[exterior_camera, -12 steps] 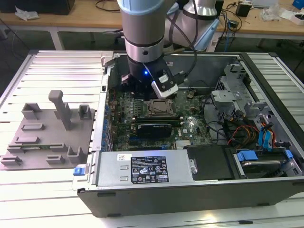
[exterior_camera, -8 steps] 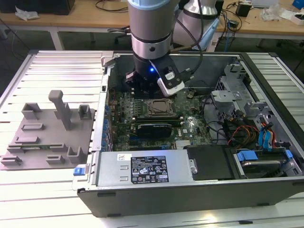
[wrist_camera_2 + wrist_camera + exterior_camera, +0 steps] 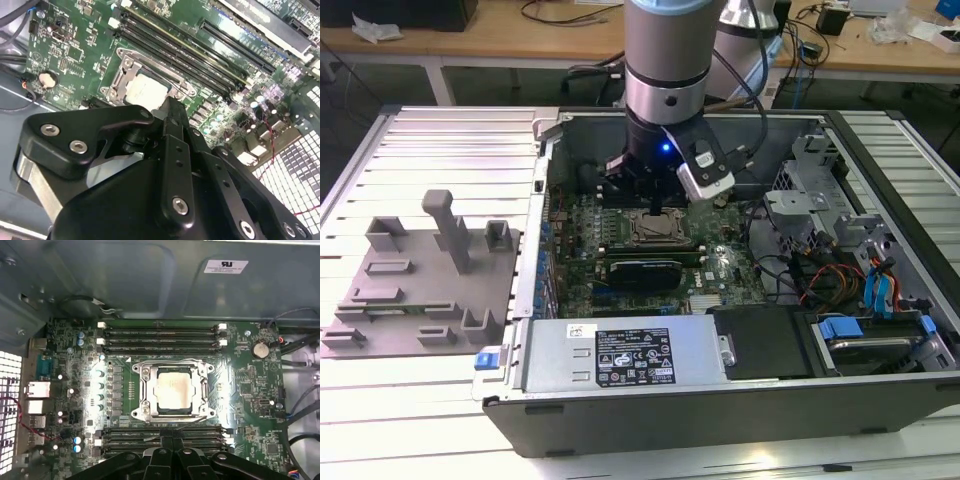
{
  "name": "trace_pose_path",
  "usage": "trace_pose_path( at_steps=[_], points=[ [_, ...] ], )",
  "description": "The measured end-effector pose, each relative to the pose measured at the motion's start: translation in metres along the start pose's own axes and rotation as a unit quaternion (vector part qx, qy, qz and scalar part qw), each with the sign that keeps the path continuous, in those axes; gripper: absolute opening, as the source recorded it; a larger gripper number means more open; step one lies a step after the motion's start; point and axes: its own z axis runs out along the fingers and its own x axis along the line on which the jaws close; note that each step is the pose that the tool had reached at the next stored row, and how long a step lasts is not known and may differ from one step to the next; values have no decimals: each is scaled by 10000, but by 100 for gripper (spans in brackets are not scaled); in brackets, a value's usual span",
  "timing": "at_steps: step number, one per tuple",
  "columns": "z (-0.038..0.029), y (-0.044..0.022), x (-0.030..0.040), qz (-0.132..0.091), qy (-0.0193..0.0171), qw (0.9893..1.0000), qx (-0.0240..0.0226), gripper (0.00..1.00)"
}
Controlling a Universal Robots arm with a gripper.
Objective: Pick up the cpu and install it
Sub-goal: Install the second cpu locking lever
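Observation:
The cpu (image 3: 174,390), a pale silver square chip, lies flat inside the metal-framed socket (image 3: 143,390) on the green motherboard (image 3: 250,390). It is seen again in the second wrist view (image 3: 145,92) and in the exterior view (image 3: 655,228). My gripper (image 3: 653,203) hangs a little above the socket inside the open computer case. Its black fingers (image 3: 170,107) stand close together with nothing between them, and the tip (image 3: 172,441) sits just off the socket's edge, over the memory slots. The cpu is free of the gripper.
The case walls (image 3: 550,170) ring the board. A power supply (image 3: 620,355) lies along the near side, and a drive cage with cables (image 3: 840,240) is at the exterior view's right. A grey plastic plate with upright pegs (image 3: 420,290) rests outside the case at the exterior view's left.

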Motion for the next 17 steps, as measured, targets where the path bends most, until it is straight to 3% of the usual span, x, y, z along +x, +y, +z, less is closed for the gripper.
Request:
trace_pose_path(
  at_steps=[7, 17],
  points=[
    [150, -47, 8, 5, 6, 10000, 0, 11],
    [259, -78, 36, 41, 3, 10000, 2, 11]
  ],
)
